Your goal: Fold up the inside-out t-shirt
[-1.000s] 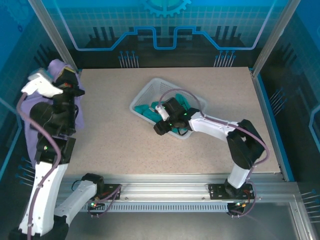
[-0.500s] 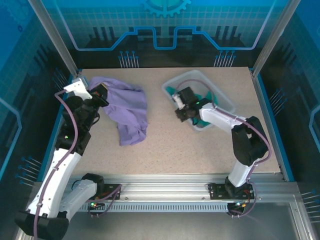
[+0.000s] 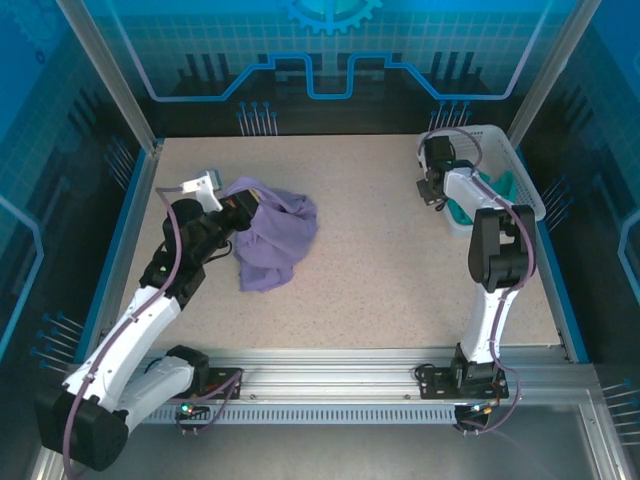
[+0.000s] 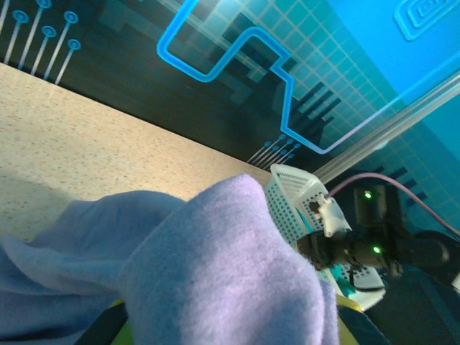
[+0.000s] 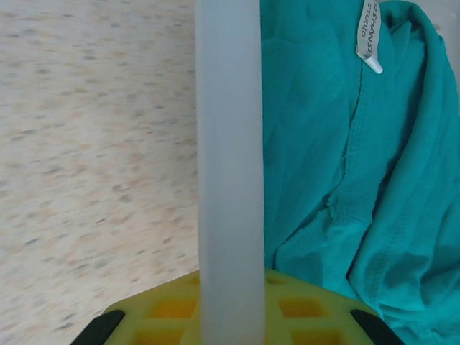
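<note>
At mid-left the left gripper (image 3: 243,208) clenched the limp, light inside-out t-shirt (image 3: 280,235), probably best retaken at a hem; upper right, the right gripper (image 3: 433,189) pinched the basket (image 3: 526,185) rim.

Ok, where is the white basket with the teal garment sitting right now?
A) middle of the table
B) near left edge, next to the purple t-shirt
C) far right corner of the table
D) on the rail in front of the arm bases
C: in the top view the white basket sits at the far right corner of the table, with the right gripper at its left rim and the teal garment inside.
</note>
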### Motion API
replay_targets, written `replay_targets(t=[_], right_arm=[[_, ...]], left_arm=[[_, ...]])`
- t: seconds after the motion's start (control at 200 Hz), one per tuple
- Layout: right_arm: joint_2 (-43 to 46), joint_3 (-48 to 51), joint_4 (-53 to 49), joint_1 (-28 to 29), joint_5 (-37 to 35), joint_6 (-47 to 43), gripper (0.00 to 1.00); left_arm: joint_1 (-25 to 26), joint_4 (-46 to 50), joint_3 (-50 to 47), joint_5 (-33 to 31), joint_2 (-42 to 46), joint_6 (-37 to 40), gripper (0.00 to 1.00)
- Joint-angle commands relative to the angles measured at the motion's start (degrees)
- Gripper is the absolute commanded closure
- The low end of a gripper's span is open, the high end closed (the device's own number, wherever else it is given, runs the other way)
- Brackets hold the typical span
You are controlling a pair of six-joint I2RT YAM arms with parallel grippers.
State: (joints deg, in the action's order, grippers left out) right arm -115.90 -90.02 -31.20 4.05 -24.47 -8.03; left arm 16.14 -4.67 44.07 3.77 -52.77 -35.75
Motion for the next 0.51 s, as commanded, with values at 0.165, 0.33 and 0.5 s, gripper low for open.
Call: replay_targets(t=[0.165,0.33,0.5], right_arm=[[-6.51,-6.34,-5.27,-4.57,-7.19,-3.48,0.89],[-9.02,-11.21,-8.17,-6.25,-8.67,-1.81,0.73],[-3.55,-11.96,-8.66,-4.11,-5.5,-1.38,0.39]], left_arm=[[1.17,-3.32,-0.78,1.2,0.8,0.29,0.87],[1.4,-3.24,-0.49,1.7,-0.31,0.37,0.87],[2.28,-3.13,0.77,2.19,-1.87,0.63,0.85]])
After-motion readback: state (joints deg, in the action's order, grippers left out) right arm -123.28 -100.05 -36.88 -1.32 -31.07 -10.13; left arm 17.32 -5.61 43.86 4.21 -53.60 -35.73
